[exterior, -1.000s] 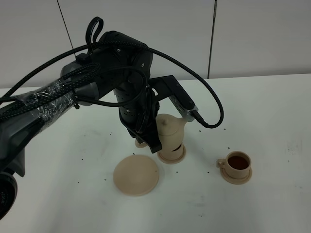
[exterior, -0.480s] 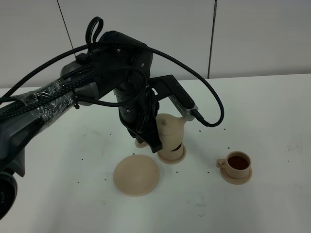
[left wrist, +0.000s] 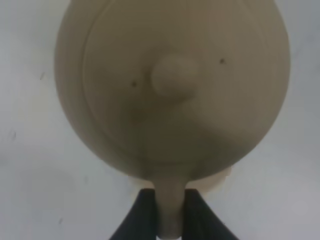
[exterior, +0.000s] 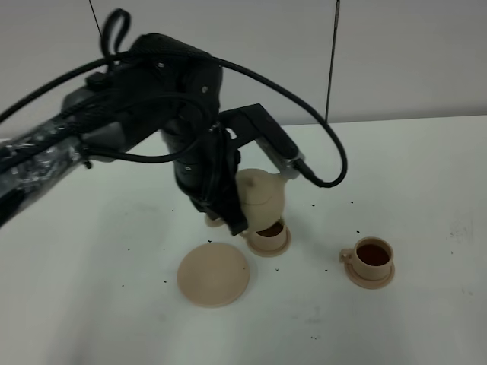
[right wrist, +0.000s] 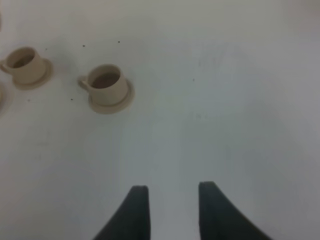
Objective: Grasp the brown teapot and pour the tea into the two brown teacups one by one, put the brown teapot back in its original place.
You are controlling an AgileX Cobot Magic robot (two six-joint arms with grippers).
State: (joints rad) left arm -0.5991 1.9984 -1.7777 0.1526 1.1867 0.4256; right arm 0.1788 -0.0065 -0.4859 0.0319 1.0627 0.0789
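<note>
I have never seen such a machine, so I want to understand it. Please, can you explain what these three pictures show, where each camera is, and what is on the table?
It is a robot with two arms. One picture comes from a camera mounted high; the other two come from a camera on each wrist.

The left tool is shut on the handle of the brown teapot, held over a teacup that has tea in it. A second teacup, also with tea, stands further right. The large saucer, where the teapot belongs, is bare.

The right tool is open over the white table and holds nothing.
</note>
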